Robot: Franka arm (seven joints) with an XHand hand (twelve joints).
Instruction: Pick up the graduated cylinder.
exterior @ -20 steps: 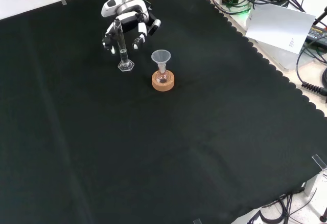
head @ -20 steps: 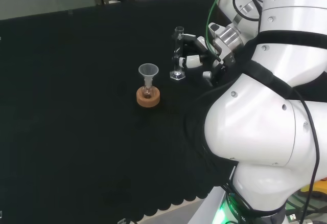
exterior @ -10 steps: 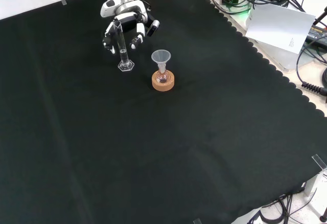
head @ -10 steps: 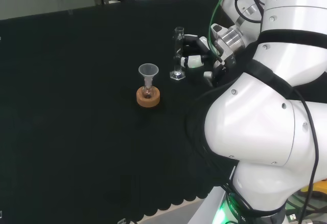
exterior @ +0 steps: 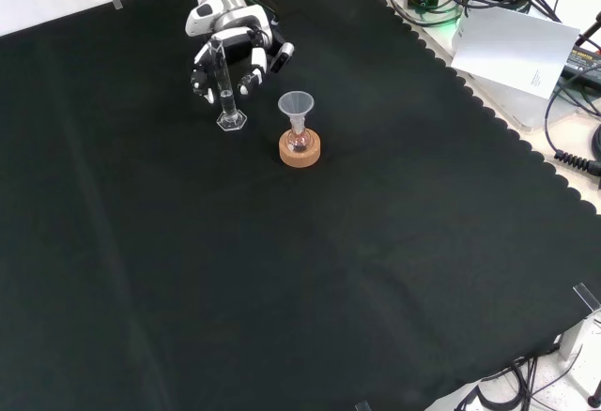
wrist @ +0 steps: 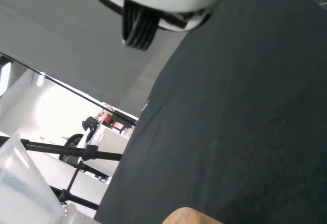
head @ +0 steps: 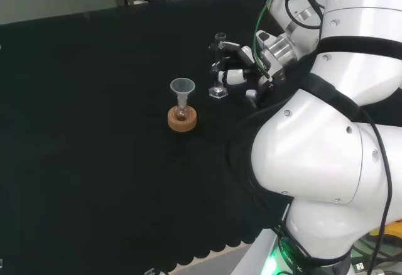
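graduated cylinder (exterior: 225,87) within hand (exterior: 235,50)

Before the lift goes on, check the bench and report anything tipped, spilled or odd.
Nothing stands out. The cylinder stands upright on its base, with the hand around it. The funnel sits upright in the small flask on the cork ring. No spill shows on the cloth.

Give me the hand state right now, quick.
Hand: fingers curling around the glass cylinder, which stands upright on the black cloth. Whether they actually grip it cannot be told.
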